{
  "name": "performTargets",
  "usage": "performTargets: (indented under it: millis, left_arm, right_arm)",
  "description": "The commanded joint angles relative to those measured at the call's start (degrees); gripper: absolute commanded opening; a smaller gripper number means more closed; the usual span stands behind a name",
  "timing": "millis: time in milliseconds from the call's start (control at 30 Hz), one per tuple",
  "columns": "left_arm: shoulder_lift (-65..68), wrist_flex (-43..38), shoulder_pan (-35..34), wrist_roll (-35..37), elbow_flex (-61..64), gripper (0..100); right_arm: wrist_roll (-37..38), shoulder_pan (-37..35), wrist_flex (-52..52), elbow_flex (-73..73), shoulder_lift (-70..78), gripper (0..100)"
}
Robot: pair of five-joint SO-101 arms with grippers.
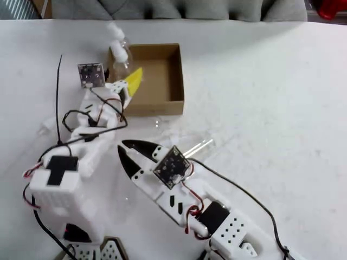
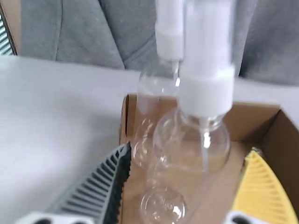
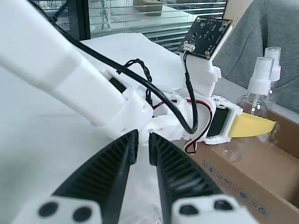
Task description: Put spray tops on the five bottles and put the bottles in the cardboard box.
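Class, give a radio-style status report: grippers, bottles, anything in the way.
Left gripper open, straddling a topped bottle in the cardboard box. Right gripper shut, empty. Second topped bottle crowds that corner.

Table (image 1: 282, 81): we see it white, beneath the right fingers (image 1: 129, 160).
Sofa (image 2: 79, 32): grey, beyond the left fingers (image 2: 105, 184).
Window (image 3: 154, 16): we see blinds.

Table (image 1: 271, 81): white. Cardboard box (image 1: 162, 76): open top, upper centre of table. Clear bottle (image 1: 120, 58) w/ white spray top (image 1: 116, 33): upright at box's left rear corner. Left gripper (image 1: 130, 81): at box's left wall, yellow finger angled over box interior, just beside bottle. Right gripper (image 1: 123, 151): black fingers, over table in front of box, apart from it, tips close together, nothing betw. them. Faint clear item (image 1: 187, 142): lies on table in front of box, type unclear.
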Motion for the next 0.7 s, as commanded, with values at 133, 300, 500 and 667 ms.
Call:
performTargets:
  millis: [133,300,500,667]
  left_arm:
    - [-12.79,-1.23,-1.27,1.05,6.77,35]
    - [-17.89,-1.23,-1.98,0.97,12.04,35]
    - [-26.07,3.6,-3.21,0.97,17.14,35]
    - [-34.86,13.19,-5.41,0.97,21.98,35]
  right_arm:
    - [1.93,0.04,-0.04,-0.62,-0.48,1.6]
    - [2.02,0.04,0.04,-0.62,-0.48,1.6]
    - [2.11,0.04,0.04,-0.53,-0.4,1.6]
    - [2.11,0.13,0.13,-0.53,-0.4,1.6]
